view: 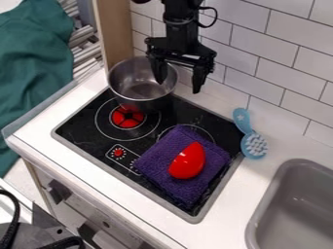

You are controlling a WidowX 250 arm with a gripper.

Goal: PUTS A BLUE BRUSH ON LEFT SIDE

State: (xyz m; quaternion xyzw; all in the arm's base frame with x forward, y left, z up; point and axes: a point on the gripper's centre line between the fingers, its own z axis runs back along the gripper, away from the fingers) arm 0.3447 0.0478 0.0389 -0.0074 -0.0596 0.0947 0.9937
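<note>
Blue plastic-looking brush (pixel 244 122) lies on the white tabletop (pixel 218 101), right of the black stove top (pixel 84 130) and just beside its edge. Handle points to the far side, toward the tiled wall (pixel 276 63); head sits nearer, pale bristles facing up.

Gripper (pixel 179 84) hangs at the far side, left of the brush and well apart from it. Jaws stand wide apart — nothing held between them. One finger overlaps the opening of the metal pot (pixel 138 104); cannot tell whether it dips inside or hangs above.

Pot stands upright on the far left part of the stove top. Folded purple cloth (pixel 153 160) lies on the near right part — a glossy red object (pixel 188 161) rests on it. Grey sink (pixel 262 210) at near right; green fabric (pixel 32 63) at far left.
</note>
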